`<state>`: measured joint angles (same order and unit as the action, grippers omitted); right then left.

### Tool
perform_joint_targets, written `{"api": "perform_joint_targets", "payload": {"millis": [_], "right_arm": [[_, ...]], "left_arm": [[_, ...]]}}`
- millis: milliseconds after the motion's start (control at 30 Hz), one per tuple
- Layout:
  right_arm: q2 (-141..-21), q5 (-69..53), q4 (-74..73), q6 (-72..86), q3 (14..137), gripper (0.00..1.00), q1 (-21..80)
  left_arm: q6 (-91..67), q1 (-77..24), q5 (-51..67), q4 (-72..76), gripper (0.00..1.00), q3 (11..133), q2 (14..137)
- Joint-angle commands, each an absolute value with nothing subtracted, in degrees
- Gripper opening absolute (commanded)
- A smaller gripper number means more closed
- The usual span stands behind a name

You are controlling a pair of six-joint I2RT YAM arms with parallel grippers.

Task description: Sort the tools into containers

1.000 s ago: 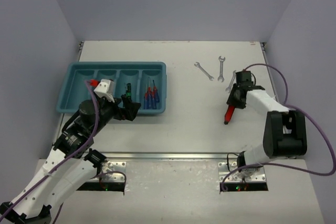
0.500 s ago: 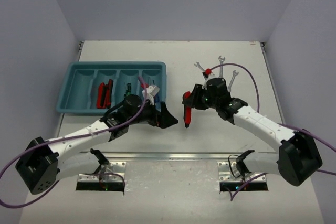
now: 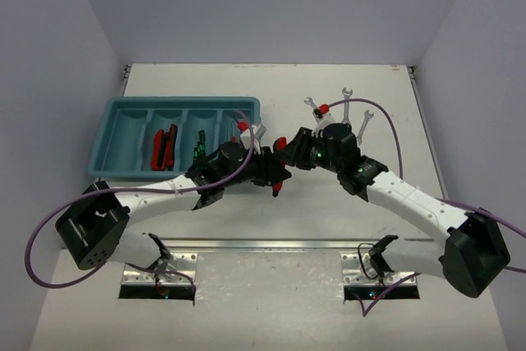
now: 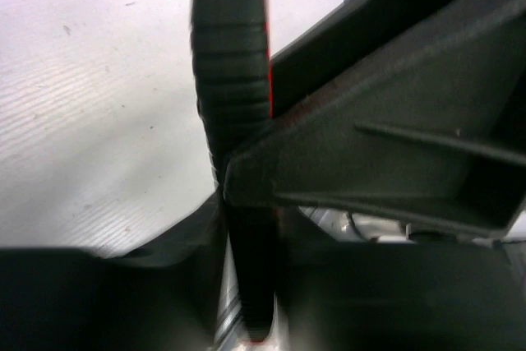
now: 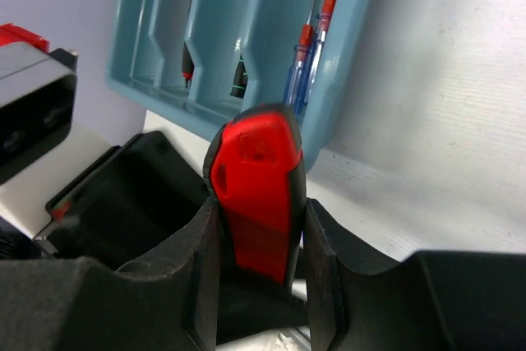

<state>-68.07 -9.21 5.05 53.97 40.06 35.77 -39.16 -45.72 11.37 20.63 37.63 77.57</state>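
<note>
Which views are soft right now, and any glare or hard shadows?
Left wrist: red-and-black tool handle too close and blurred, dark fingers fill much of the frame, table bright but textured. Right wrist: handle and tray reasonably sharp. Top external: evenly lit, sharp, faint shadows, no glare.

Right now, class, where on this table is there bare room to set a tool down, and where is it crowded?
Free: the table's far strip behind the tray and wrenches; the near middle between left arm and right arm; the tray's leftmost compartment. Crowded: the centre, where the left gripper and right gripper meet on the red-handled tool.
</note>
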Motion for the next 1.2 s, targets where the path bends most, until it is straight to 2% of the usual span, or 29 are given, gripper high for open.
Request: {"api": "perform_joint_targets", "payload": {"millis": [0, 33, 67, 100, 133, 167, 300, 333, 400, 500, 633, 867, 1033, 1067, 1100, 1167], "right_arm": [[-64.1, -8.8, 7.7, 53.8, 40.2, 0.03, 36.1], [-63.8, -8.3, 6.6, 52.9, 40.5, 0.17, 36.1], [-63.5, -7.7, 5.1, 51.7, 40.9, 0.38, 35.9], [-63.4, -6.6, 1.4, 49.3, 42.4, 0.67, 35.1], [-63.0, -5.8, -2.0, 48.0, 43.4, 0.77, 33.7], [-62.3, -4.9, -5.0, 46.9, 44.1, 0.85, 32.1], [-55.8, -5.8, -9.7, 45.6, 38.7, 0.96, 17.0], [-55.5, -6.1, -9.8, 44.9, 38.5, 0.99, 16.5], [-52.0, -9.1, -11.1, 41.9, 36.2, 0.99, 9.6], [-52.2, -15.8, -11.1, 39.2, 34.4, 0.99, 2.3], [-54.4, -22.0, -11.0, 38.3, 34.3, 0.99, -1.4], [-54.8, -25.1, -10.9, 37.2, 34.1, 0.99, -2.8], [-54.1, -25.5, -11.0, 36.8, 33.5, 0.99, -2.8], [-53.9, -25.5, -11.0, 36.7, 33.3, 0.99, -2.8], [-53.9, -25.5, -11.0, 36.6, 33.3, 0.99, -2.8], [-53.7, -25.5, -11.0, 36.4, 33.1, 0.99, -2.8]], "left_arm": [[-38.8, -46.1, 8.6, 24.0, 0.01, 40.4, 76.3], [-38.1, -46.1, 7.1, 22.4, 0.0, 41.0, 75.6], [-37.2, -46.0, 4.7, 19.7, 0.0, 42.2, 74.8], [-35.4, -45.8, 0.2, 13.2, 0.0, 44.7, 73.4], [-34.4, -43.7, -2.7, 8.8, 0.0, 46.2, 72.6], [-33.6, -41.3, -5.2, 4.7, 0.0, 47.6, 71.7], [-29.9, -28.1, -8.5, -11.2, 0.0, 50.5, 67.5], [-28.2, -25.2, -8.8, -11.8, 0.0, 52.2, 67.5], [-23.0, -18.3, -13.4, -20.2, 0.0, 57.5, 68.5], [-14.8, -9.9, -13.4, -31.0, 0.0, 66.1, 77.6], [-10.1, -3.4, -17.3, -39.7, 0.0, 77.1, 88.2], [-9.5, -1.5, -26.4, -39.1, 0.0, 75.6, 94.2], [-9.0, -1.1, -27.7, -39.1, 0.02, 75.6, 97.1], [-9.1, -1.0, -28.0, -39.4, 0.04, 75.7, 97.2], [-9.2, -0.9, -28.0, -39.5, 0.12, 75.7, 97.3], [-9.7, -0.9, -28.8, -39.7, 0.44, 75.5, 96.2]]}}
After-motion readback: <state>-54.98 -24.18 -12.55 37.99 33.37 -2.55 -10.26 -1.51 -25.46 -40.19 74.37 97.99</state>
